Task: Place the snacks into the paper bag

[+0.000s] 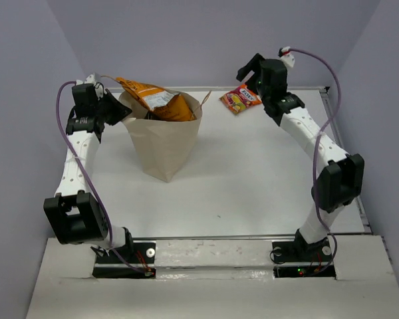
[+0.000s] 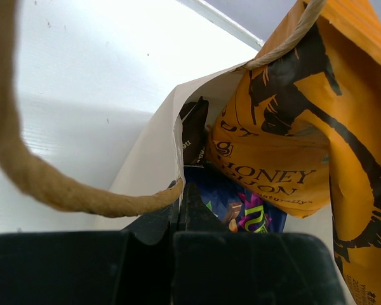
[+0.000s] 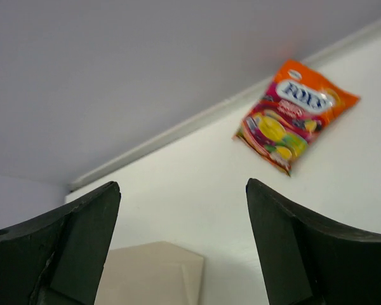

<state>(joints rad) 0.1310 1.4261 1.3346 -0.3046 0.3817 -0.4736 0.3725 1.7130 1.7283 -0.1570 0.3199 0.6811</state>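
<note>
So, right claw (image 3: 181,190) wide apart; red-orange packet (image 3: 296,114) ahead looks light, crinkly, pinch edge; left claw (image 2: 181,197) clamps paper bag (image 2: 146,159) rim.

White table (image 1: 253,186), paper bag (image 1: 163,143) standing left, red-orange packet (image 1: 240,98) far back

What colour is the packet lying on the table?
The packet is red-orange with colourful print; best in right wrist view.
</note>
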